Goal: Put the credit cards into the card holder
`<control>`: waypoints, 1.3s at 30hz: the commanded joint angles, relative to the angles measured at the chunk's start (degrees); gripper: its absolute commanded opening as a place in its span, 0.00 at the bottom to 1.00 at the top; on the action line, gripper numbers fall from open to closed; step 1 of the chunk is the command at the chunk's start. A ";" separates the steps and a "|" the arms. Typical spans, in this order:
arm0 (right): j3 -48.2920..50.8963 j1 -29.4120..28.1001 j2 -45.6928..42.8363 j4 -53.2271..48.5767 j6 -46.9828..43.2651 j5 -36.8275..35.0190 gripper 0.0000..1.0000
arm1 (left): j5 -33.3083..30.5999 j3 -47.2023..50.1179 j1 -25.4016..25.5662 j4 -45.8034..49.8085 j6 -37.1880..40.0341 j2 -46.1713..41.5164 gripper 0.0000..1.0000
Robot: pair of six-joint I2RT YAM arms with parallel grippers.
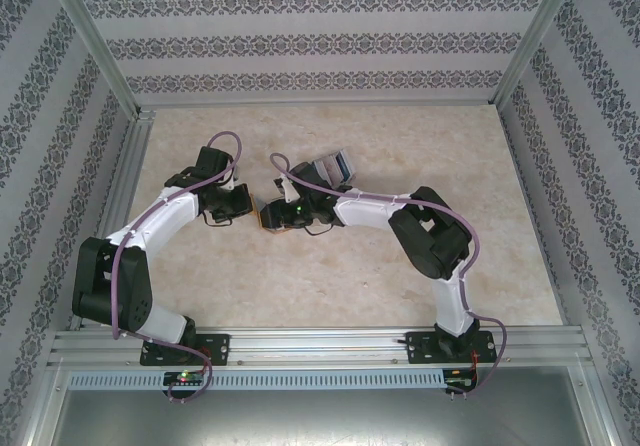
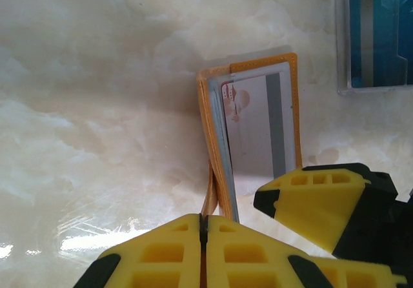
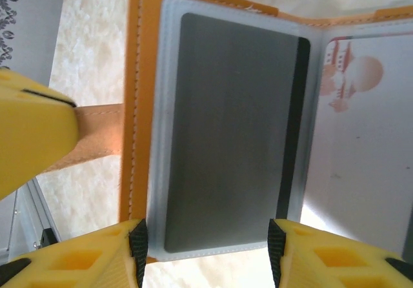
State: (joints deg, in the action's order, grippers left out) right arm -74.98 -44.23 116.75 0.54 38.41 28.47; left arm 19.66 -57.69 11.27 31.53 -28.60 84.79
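Note:
The orange-brown card holder (image 1: 266, 216) hangs open above mid-table, its orange edge (image 2: 204, 117) facing the left wrist camera. My left gripper (image 2: 202, 218) is shut on its tan strap (image 2: 210, 194). A grey credit card (image 3: 226, 133) sits in a clear sleeve of the holder (image 3: 137, 107), and a white card with pinkish pictures (image 3: 361, 159) lies in the pocket beside it. My right gripper (image 3: 206, 252) is open, its fingers standing at either side of the grey card's near end, nothing pinched. Two more cards (image 1: 335, 168), one blue (image 2: 377, 33), lie just beyond.
The tabletop is pale marble-patterned (image 1: 400, 286). Patterned walls with metal posts (image 1: 95, 56) enclose it on three sides. Both arms bend inward and meet at the holder, with open surface to the right and toward the near edge.

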 commanded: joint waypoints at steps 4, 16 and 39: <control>-1.92 0.92 1.15 -0.89 -0.45 0.76 0.52 | -0.23 -1.69 0.48 1.76 1.39 -1.11 0.05; -1.22 1.34 0.31 -1.50 -0.82 0.43 0.47 | -1.55 -0.58 0.46 1.84 1.66 -1.51 0.05; -7.68 1.68 4.90 -7.00 -3.31 2.49 0.53 | -2.30 1.33 0.32 0.42 1.77 -0.51 0.04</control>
State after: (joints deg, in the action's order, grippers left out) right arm -79.42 -42.85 118.78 -3.09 37.26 30.94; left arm 17.89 -56.71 11.25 31.97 -28.42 84.79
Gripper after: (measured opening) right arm 0.524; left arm 0.076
